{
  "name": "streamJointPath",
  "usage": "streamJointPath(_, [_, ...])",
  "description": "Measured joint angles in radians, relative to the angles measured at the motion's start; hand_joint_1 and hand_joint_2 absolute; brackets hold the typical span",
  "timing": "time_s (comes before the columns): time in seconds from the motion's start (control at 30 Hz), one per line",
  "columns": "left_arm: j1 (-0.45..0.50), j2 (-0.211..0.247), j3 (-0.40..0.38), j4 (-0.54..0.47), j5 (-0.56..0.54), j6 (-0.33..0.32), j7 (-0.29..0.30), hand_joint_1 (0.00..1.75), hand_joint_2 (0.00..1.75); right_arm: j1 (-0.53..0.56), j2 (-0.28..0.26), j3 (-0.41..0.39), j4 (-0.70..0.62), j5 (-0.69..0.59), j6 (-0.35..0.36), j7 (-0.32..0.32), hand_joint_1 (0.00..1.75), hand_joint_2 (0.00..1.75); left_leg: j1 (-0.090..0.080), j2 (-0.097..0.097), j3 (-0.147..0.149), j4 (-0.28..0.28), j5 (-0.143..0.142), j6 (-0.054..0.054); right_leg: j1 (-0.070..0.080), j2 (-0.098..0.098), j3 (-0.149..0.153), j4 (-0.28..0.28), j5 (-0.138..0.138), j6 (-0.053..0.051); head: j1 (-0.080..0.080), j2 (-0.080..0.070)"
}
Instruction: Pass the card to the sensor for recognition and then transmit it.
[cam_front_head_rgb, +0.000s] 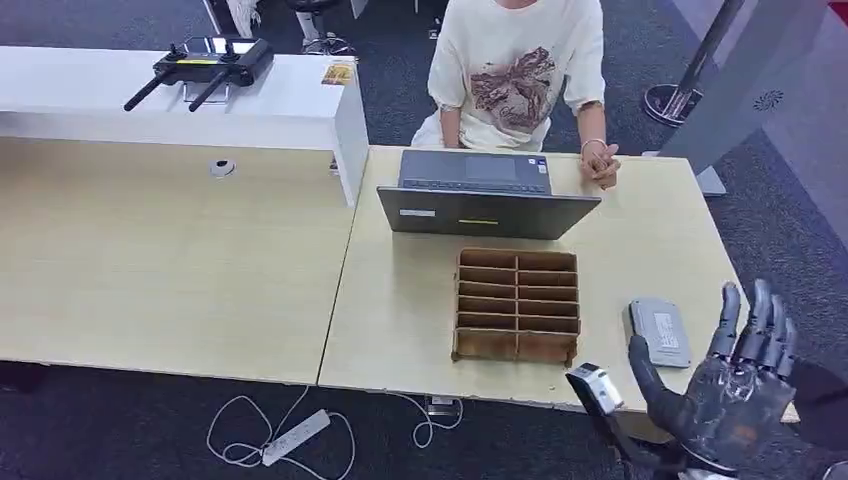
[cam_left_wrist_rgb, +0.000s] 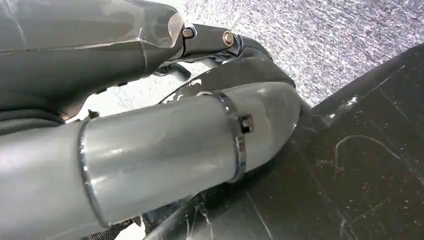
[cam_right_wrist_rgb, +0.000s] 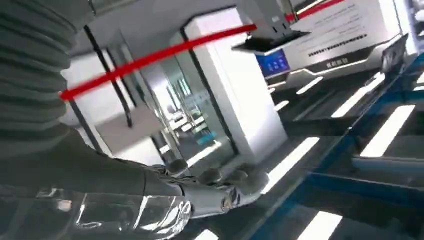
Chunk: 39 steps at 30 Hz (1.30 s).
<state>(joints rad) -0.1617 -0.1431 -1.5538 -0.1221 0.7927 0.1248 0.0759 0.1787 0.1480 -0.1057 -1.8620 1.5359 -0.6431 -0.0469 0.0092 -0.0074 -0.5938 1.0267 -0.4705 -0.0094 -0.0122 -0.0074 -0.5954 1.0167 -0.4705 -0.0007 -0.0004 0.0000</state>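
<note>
Head view first: the sensor (cam_front_head_rgb: 658, 332) is a flat, pale grey slab with rounded corners and a small label on its face. It lies flat on the desk (cam_front_head_rgb: 400, 300) just right of the wooden rack (cam_front_head_rgb: 517, 305) and near the desk's front edge. I can see from here that no card sits in the rack's slots. In front of the rack and to its right, past the sensor, the right hand (cam_front_head_rgb: 735, 385) is raised off the desk edge, its dark fingers (cam_front_head_rgb: 762, 315) spread apart and holding nothing; the right wrist view shows them stretched out the same way. Behind the rack stands an open laptop (cam_front_head_rgb: 485, 195), with a person (cam_front_head_rgb: 520, 70) seated beyond it. The left hand (cam_left_wrist_rgb: 150, 45) appears too close in the left wrist view to tell how its fingers lie.
</note>
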Motion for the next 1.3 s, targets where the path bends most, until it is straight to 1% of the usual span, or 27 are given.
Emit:
streamJointPath(0.03, [0.000,0.001,0.000,0.000,0.000,0.000,0.000,0.00,0.00,0.001,-0.005,0.000,0.003,0.001,0.020,0.015,0.00,1.75,0.000,0.000,0.000,0.000,0.000,0.000,0.000,0.000,0.000,0.000,0.000,0.000,0.000,0.000])
streamJointPath(0.07, [0.000,0.001,0.000,0.000,0.000,-0.001,0.000,0.00,0.00,0.001,-0.023,0.001,0.004,0.002,0.050,0.037,0.00,1.75,0.000,0.000,0.000,0.000,0.000,0.000,0.000,0.001,0.000,0.000,0.000,0.000,0.000,0.000])
streamJointPath(0.13, [0.000,0.002,0.000,0.000,0.000,-0.001,0.000,0.00,0.00,0.000,-0.046,0.013,0.008,0.003,0.110,0.094,0.00,1.75,0.000,0.001,-0.001,0.000,0.000,0.000,0.000,0.001,0.000,0.000,0.000,0.000,0.000,0.000])
streamJointPath(0.2, [0.000,0.003,0.000,0.000,0.000,-0.001,-0.002,0.00,0.00,-0.005,-0.067,0.059,0.011,0.003,0.220,0.169,0.00,1.75,0.000,0.001,0.000,0.000,0.000,0.000,0.000,0.001,0.000,0.000,0.000,0.000,0.000,0.000])
streamJointPath(0.23, [0.000,0.003,0.000,0.000,0.000,-0.001,-0.002,0.00,0.00,-0.005,-0.075,0.087,0.013,0.003,0.255,0.182,0.00,1.75,0.000,0.001,0.000,0.000,0.000,0.000,0.000,0.001,0.000,0.000,0.000,0.000,0.000,0.000])
streamJointPath(0.33, [0.000,0.004,0.000,0.000,0.000,-0.001,-0.002,0.00,0.00,-0.008,-0.093,0.140,0.015,0.003,0.267,0.195,0.00,1.75,0.001,0.001,0.000,0.000,0.000,0.000,0.000,0.000,-0.001,0.000,0.000,0.000,0.000,0.000])
streamJointPath(0.5, [0.000,0.005,0.000,0.000,0.000,-0.001,-0.002,0.00,0.00,-0.011,-0.111,0.174,0.016,0.003,0.269,0.199,0.00,1.75,0.001,0.001,0.000,0.000,0.000,0.000,0.001,0.001,-0.001,0.001,0.000,0.000,0.000,0.000])
streamJointPath(0.83, [0.000,0.005,0.000,0.000,0.000,-0.001,-0.002,0.00,0.00,-0.015,-0.123,0.193,0.016,0.003,0.274,0.199,0.00,1.75,0.000,0.001,0.000,0.000,0.000,0.000,0.000,0.001,-0.001,0.000,0.000,0.000,0.000,0.000])
streamJointPath(0.9, [0.000,0.005,0.000,0.000,-0.001,-0.003,-0.003,0.00,0.00,-0.018,-0.125,0.200,0.016,-0.001,0.336,0.201,0.00,1.75,0.000,0.001,0.000,0.000,0.000,0.000,0.000,0.001,-0.001,0.000,0.000,0.000,0.000,0.000])
streamJointPath(1.03, [-0.001,0.005,0.000,0.000,-0.008,-0.010,-0.003,0.00,0.00,-0.032,-0.135,0.218,0.022,-0.012,0.410,0.201,0.00,1.75,0.000,0.001,0.000,0.000,0.000,0.000,0.000,0.001,-0.001,0.000,0.000,0.000,0.000,0.000])
streamJointPath(1.1, [-0.002,0.005,0.000,0.000,-0.015,-0.014,-0.003,0.00,0.00,-0.039,-0.142,0.224,0.023,-0.050,0.456,0.188,0.00,1.75,0.000,0.001,0.000,0.000,0.000,0.000,0.001,0.001,-0.001,0.000,0.000,0.000,0.000,0.000])
streamJointPath(1.23, [-0.005,0.006,0.000,0.000,-0.032,-0.020,0.000,0.00,0.00,-0.046,-0.155,0.239,0.023,-0.120,0.494,0.154,0.00,1.75,0.000,0.001,0.000,0.000,0.000,0.000,0.000,0.001,-0.001,0.000,0.000,0.000,0.000,0.000])
streamJointPath(1.3, [-0.007,0.006,0.000,0.000,-0.042,-0.022,0.004,0.00,0.00,-0.054,-0.166,0.252,0.026,-0.160,0.535,0.138,0.00,1.75,0.000,0.001,0.000,0.000,0.000,0.000,0.000,0.001,-0.001,0.000,0.000,0.000,0.000,0.000])
